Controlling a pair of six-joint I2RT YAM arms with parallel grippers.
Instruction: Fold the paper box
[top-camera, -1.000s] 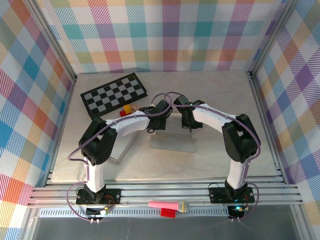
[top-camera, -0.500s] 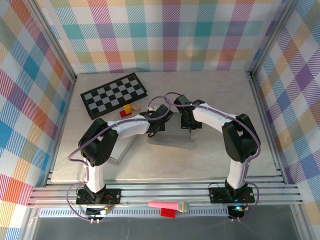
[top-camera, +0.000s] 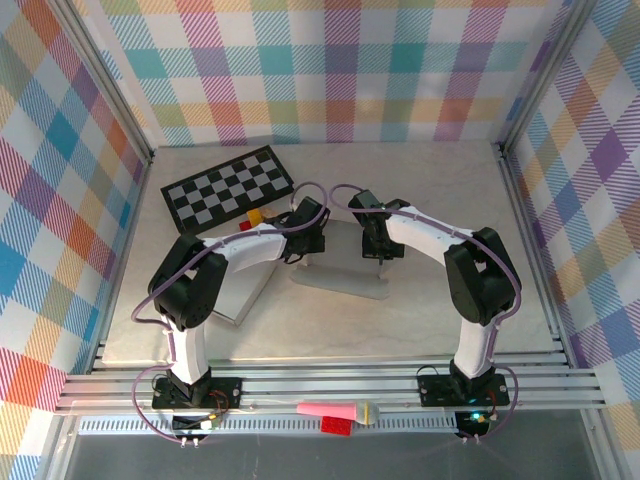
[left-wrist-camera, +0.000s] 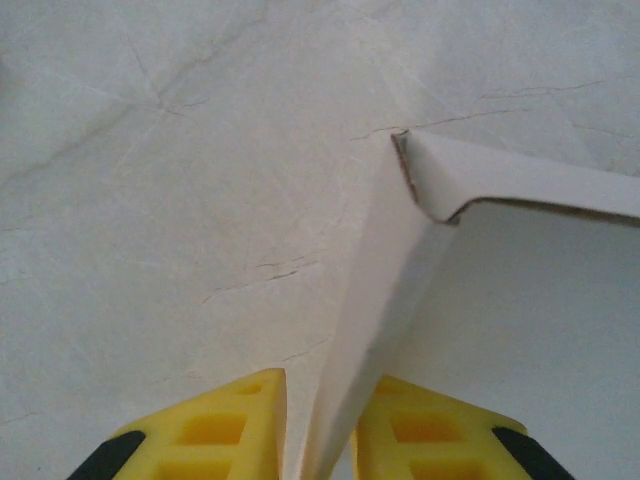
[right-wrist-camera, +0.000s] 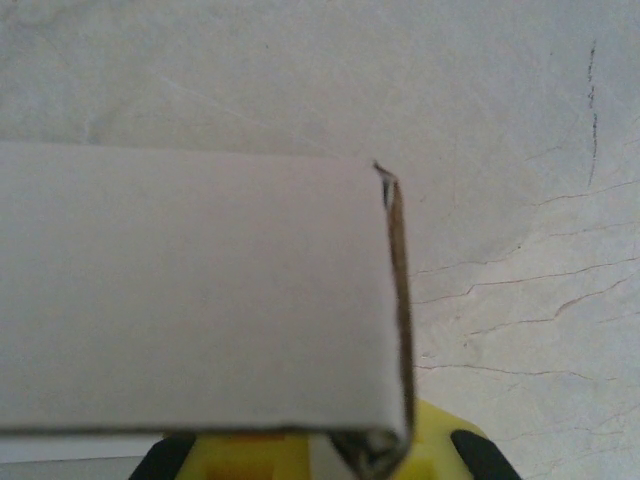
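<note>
The paper box (top-camera: 345, 283) is white cardboard lying on the table between my two arms. In the left wrist view one of its flaps (left-wrist-camera: 385, 290) stands on edge and runs in between the yellow fingers (left-wrist-camera: 215, 425). My left gripper (top-camera: 303, 245) (left-wrist-camera: 320, 390) straddles that flap, open narrowly, with a thin gap on the left side. My right gripper (top-camera: 382, 250) (right-wrist-camera: 335, 450) is shut on the box's near right corner. There a white panel (right-wrist-camera: 190, 290) with a brown cut edge covers most of its fingers.
A black-and-white chessboard (top-camera: 228, 189) lies at the back left, with small red and yellow blocks (top-camera: 254, 217) beside it. A pale flat board (top-camera: 245, 292) sits under my left arm. Checked walls enclose the table on three sides.
My left gripper has opened from shut and shifted a little to the left and back, onto the box's left flap. The box has swung slightly. My right gripper has held its grip.
</note>
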